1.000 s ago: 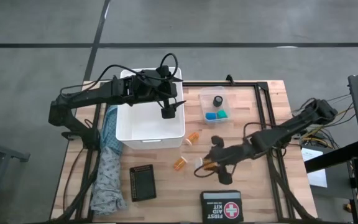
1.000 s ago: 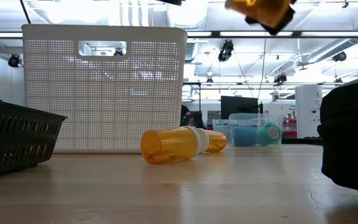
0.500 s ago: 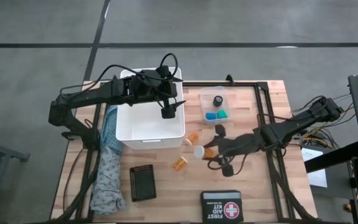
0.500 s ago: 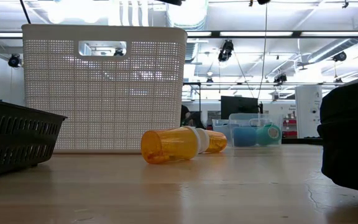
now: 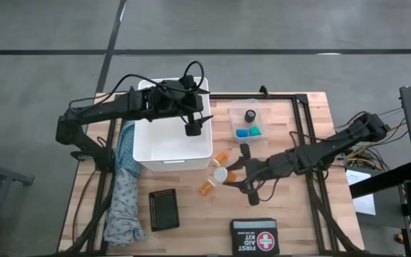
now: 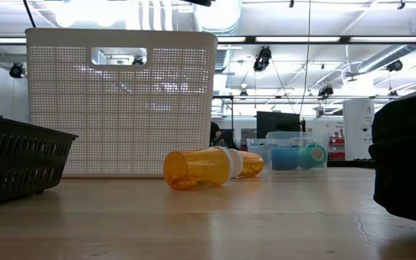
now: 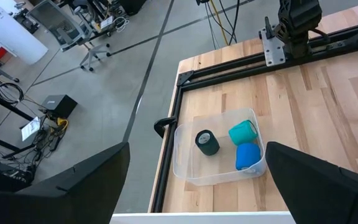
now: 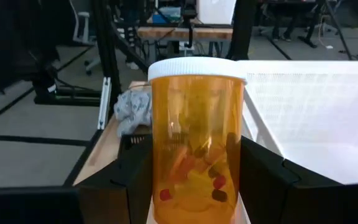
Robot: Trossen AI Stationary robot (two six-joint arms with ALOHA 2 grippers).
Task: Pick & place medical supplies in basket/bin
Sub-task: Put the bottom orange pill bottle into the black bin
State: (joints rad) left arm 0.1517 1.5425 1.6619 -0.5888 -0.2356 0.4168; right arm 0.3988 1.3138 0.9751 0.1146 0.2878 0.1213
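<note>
My right gripper (image 5: 228,174) is shut on an orange pill bottle (image 5: 222,173) with a white cap, in the air just right of the large white basket (image 5: 171,153). Two more orange bottles lie on their sides on the table, one (image 5: 222,157) by the basket's wall and one (image 5: 207,187) nearer. My left gripper (image 5: 191,129) hangs open over the basket's right side. The clear tub (image 5: 248,123) holds black, blue and teal round pieces. The teal patterned cloth (image 5: 123,187) lies along the table's left edge. My right gripper pinches the pill bottle by its orange body (image 8: 194,155), one finger (image 8: 126,171) on each side. The fingers come level from the table's right and reach across the upright bottle. Its white cap (image 8: 196,67) points up. The bottle is lifted clear of the table.
A small black slotted basket (image 5: 163,209) and the black FIRST AID KIT case (image 5: 254,235) sit near the table's near edge. A black frame rail (image 5: 302,135) runs along the right side. Bare wood lies between the tub and the right arm.
My right gripper has risen with the pill bottle, out of the top of the low view, and carried it toward the table's left and far side, closer to the white basket. The left arm has kept still.
</note>
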